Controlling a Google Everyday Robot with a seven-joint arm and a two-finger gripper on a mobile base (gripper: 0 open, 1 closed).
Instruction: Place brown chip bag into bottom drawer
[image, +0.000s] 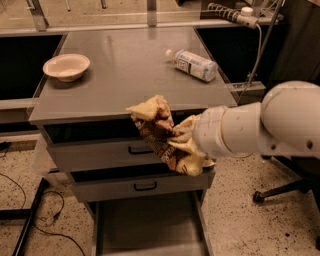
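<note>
Gripper (181, 136) clamped on brown chip bag (156, 131), bag hanging in air at gripper's tip. Bottom drawer (145, 227) stood open below gripper. Bottle (192, 64) and bowl (66, 66) lay beyond gripper, higher, on cabinet top (125, 55).

The pincer (182, 140) sits at the near right, in front of the bench (125, 75), clamped on the brown chip bag (156, 131). It is almost wholly buried in the crumpled foil, so little of it shows. The bag's lettering is too blurred to read. The bag and the arm (260, 130) cover the right end of the upper drawer (90, 154). The bottom drawer (145, 225) is cut off by the lower edge, its near end out of sight. The arm runs off the right edge. The label on the bottle (195, 64) is too small to read.
</note>
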